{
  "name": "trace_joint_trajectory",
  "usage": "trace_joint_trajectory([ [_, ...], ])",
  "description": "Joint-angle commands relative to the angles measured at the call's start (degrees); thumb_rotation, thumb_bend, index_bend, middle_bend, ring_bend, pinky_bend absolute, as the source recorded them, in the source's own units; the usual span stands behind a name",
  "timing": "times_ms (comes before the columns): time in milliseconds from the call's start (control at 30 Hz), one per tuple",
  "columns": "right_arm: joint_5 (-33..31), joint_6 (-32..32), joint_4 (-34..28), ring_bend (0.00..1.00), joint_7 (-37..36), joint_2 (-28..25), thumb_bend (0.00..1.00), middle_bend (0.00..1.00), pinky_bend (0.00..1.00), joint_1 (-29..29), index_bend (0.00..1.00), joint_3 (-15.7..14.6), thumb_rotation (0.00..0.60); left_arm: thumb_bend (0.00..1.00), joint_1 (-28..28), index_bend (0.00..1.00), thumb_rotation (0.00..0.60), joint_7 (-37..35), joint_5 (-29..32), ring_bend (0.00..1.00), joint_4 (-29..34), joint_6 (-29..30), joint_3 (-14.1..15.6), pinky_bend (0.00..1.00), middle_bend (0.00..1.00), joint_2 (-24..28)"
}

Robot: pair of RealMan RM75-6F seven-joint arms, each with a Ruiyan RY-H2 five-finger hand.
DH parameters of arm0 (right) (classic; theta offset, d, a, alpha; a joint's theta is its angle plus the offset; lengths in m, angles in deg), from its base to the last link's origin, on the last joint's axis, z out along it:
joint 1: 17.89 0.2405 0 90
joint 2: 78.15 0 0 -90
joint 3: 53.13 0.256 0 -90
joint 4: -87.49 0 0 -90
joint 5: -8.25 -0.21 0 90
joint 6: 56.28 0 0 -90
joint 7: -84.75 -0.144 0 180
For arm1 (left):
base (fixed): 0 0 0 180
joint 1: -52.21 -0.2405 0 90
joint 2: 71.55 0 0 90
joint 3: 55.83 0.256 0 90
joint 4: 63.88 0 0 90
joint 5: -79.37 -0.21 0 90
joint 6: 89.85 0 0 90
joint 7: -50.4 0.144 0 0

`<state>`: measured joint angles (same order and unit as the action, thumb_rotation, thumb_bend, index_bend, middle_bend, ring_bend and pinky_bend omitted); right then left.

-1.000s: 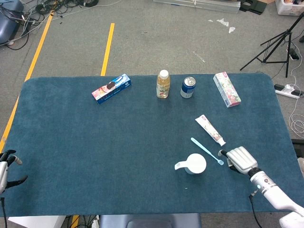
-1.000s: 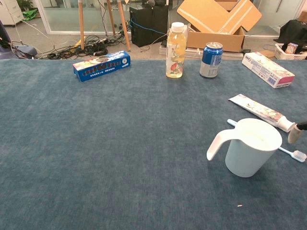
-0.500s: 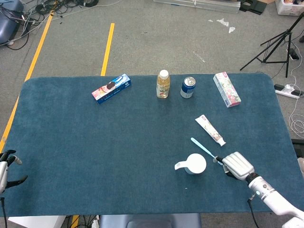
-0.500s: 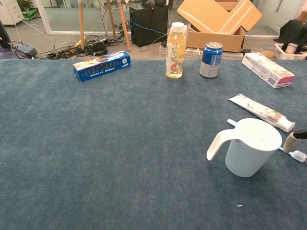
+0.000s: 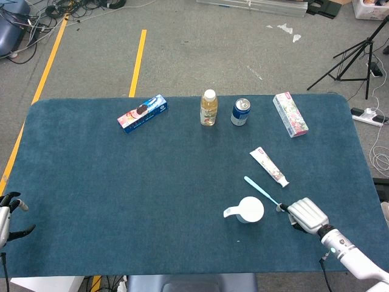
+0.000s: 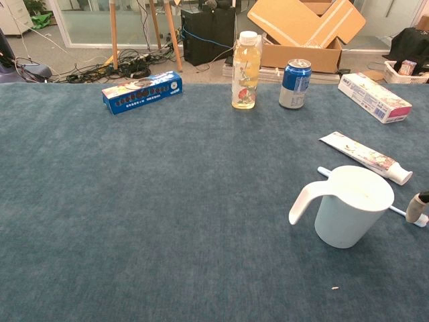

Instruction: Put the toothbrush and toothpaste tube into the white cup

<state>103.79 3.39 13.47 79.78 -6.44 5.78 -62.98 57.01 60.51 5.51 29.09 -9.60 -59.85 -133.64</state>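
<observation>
Right hand (image 5: 307, 213) fingertip on toothbrush (image 5: 260, 190) head, grip unclear; white cup (image 5: 250, 209) beside; left hand (image 5: 7, 216) open.

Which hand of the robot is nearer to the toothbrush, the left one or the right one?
The right. The right hand is at the brush-head end of the toothbrush, beside the white cup. The left hand is far across the table, at its left edge.
</observation>
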Motion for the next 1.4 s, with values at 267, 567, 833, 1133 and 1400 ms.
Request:
trace_joint_trajectory([
  [267,-1.81,-1.89,2.57,1.00,-0.77,1.27,0.96,1.00,1.00,0.27,0.34,0.78,0.600,0.00,-0.04,0.47,0.600,-0.12,-0.05,0.25,0.03,0.09,0.00,0.31,0.25,0.05],
  [567,-4.14,-1.37,4.28,1.00,0.87,1.74,0.96,1.00,1.00,-0.34,0.34,2.49,0.600,0.00,-0.02,0.47,0.600,-0.02,-0.05,0.25,0.00,0.06,0.02,0.31,0.25,0.01],
  [833,-6.80,-2.16,6.81,1.00,1.46,3.03,0.96,1.00,1.00,-0.48,0.34,4.28,0.600,0.00,0.02,0.47,0.600,0.10,0.10,0.25,-0.01,-0.04,0.00,0.31,0.25,-0.03],
  [1133,-2.53,4.55,4.54,1.00,-3.82,0.64,0.92,1.00,1.00,-1.70,0.34,3.64,0.600,0.00,0.02,0.47,0.600,0.16,0.02,0.25,0.00,0.02,0.03,0.31,0.25,-0.07],
  [1400,0.62,12.30,5.86,0.88,-10.18,1.67,0.55,0.77,0.99,-2.38,0.35,5.02,0.600,0.00,0.01,0.47,0.600,0.26,0.02,0.25,0.06,0.02,0.07,0.31,0.25,-0.09],
])
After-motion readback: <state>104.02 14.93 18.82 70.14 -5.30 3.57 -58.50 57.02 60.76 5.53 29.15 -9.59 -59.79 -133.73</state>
